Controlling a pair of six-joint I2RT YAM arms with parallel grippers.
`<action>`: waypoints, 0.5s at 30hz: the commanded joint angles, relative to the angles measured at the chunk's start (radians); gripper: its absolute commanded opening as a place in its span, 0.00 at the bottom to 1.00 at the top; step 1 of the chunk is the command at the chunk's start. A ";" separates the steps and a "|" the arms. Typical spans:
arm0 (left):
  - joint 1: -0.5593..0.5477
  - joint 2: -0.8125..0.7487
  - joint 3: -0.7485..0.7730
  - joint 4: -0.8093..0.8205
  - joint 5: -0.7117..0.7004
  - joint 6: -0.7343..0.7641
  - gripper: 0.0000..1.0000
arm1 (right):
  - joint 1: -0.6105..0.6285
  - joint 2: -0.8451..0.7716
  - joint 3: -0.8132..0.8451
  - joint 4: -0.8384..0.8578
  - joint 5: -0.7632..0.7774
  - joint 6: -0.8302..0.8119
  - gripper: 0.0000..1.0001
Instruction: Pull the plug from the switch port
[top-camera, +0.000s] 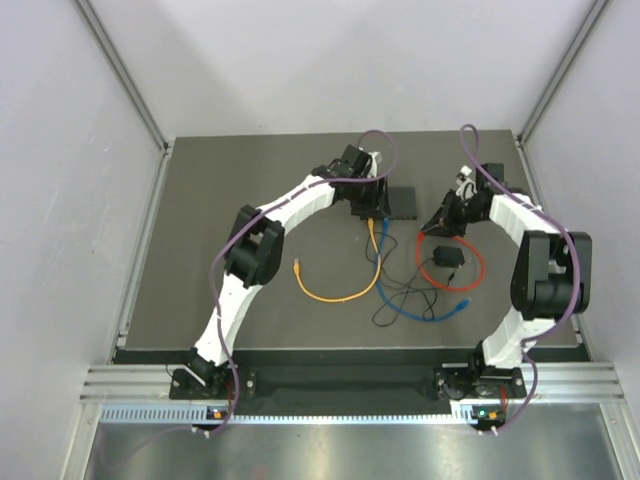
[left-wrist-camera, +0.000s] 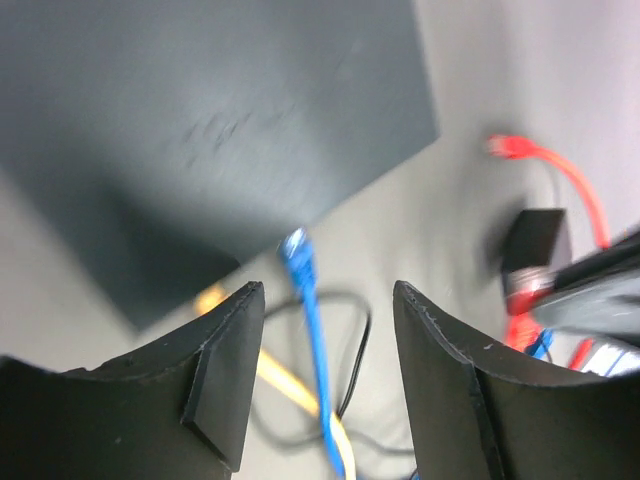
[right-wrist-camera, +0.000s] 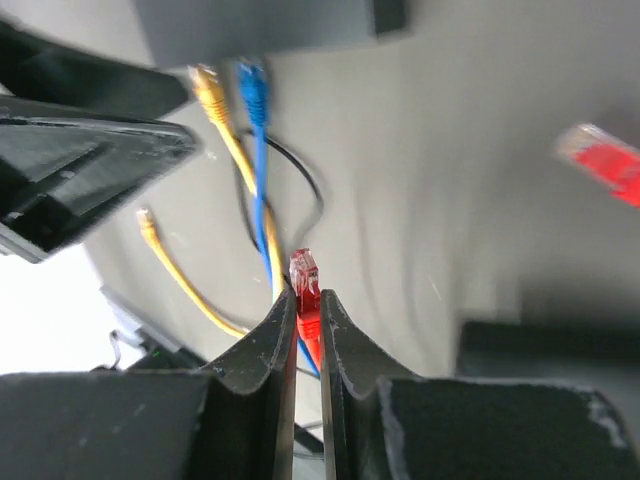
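Two arms bend inward over a dark mat. The left arm arcs from its base at the near-left corner up and to the right, elbow raised. Its left gripper points down at the near edge of the switch, which lies flat near the far middle of the mat. In the left wrist view the jaws stand apart and hold nothing. The blue cable runs between the fingers and touches neither, and its plug end meets the switch's edge.

The right arm rises from the near-right corner, folds at the elbow and reaches to the left. The right gripper is clenched on a red plug, whose tip juts beyond the fingertips, apart from the switch.

A yellow cable lies beside the blue one at the switch's edge, its other end free on the mat. The red cable loops round a small black adapter. Pale walls with metal rails enclose the mat on three sides.
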 joint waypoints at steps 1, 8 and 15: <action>0.001 -0.141 -0.034 -0.116 -0.071 0.053 0.59 | -0.009 -0.117 0.030 -0.216 0.248 0.015 0.00; 0.001 -0.331 -0.220 -0.198 -0.103 0.108 0.59 | -0.066 -0.238 -0.077 -0.339 0.584 0.038 0.00; 0.003 -0.432 -0.344 -0.228 -0.091 0.197 0.59 | -0.149 -0.269 -0.177 -0.295 0.635 0.023 0.09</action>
